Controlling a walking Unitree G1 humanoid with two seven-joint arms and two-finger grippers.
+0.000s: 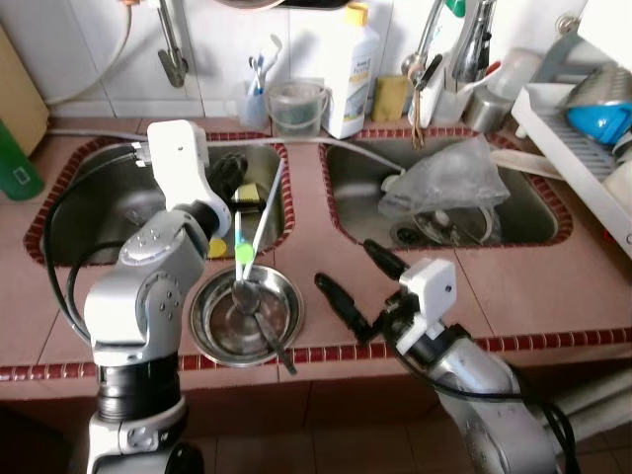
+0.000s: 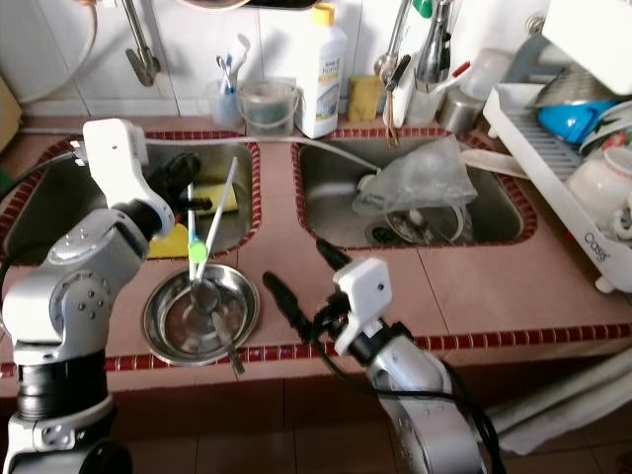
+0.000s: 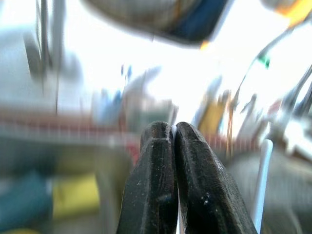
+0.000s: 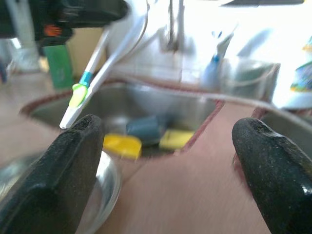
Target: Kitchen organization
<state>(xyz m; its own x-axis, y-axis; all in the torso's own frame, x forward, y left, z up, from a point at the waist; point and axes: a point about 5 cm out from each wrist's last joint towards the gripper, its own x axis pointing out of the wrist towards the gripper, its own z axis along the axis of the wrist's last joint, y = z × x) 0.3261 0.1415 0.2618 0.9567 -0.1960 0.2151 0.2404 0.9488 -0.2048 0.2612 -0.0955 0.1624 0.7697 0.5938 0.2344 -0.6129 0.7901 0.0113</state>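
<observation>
Table (image 1: 326,247), pink tile with dark red edging. Steel bowl (image 1: 286,321) at its front edge, spoon (image 1: 247,296) inside. Left pincer (image 1: 229,178) pinched on white, green-banded sticks (image 1: 244,240) slanting above bowl. Right pincer (image 1: 354,276) spread wide, empty, beside bowl.

Pink tiled counter (image 1: 326,267) (twin sinks) carries steel bowl (image 1: 209,326), dish rack (image 1: 568,148).

The two eye views looked down from the head at the desk (image 1: 326,252) and both sinks. Each wrist view looked along its own fingers, very close. The right wrist view shared the bowl (image 4: 105,187) with the eye views.
</observation>
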